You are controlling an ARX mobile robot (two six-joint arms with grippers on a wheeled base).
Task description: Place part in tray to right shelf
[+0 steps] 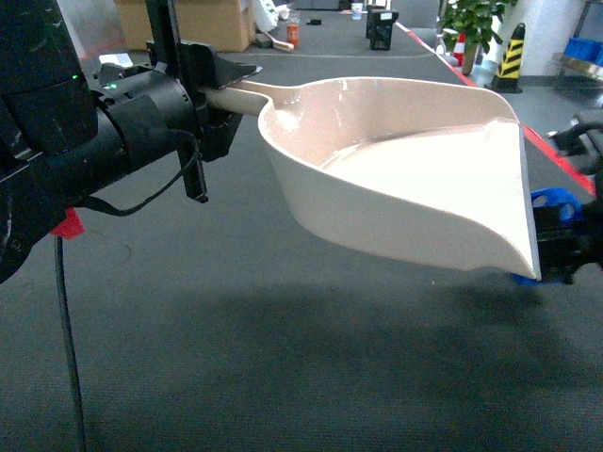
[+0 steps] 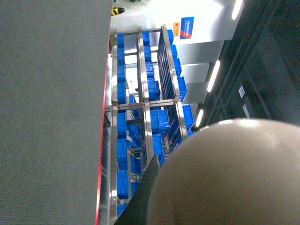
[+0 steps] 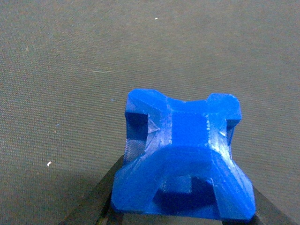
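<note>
Blue part [image 3: 183,159], pinched in the right claw [image 1: 565,247], sits below the tray [image 1: 415,179] lip; left claw [image 1: 212,94] grips the handle. Releasing now drops it onto the floor.

Left hand [image 1: 221,94] is reaching in from left, clamping the tray [image 1: 415,179] handle; right hand [image 1: 565,235] is gripping the part [image 3: 183,159] at right edge.

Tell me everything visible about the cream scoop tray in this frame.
The tray is a large cream-beige, glossy plastic scoop with raised curved sides, a flat, wide open mouth and a long handle. It looks empty. It is held off the dark floor, tilted, mouth toward the right, with the left gripper clamped on its handle. The left wrist view shows only its rounded back. The blue part sits just past its front edge; whether they touch cannot be told.
</note>
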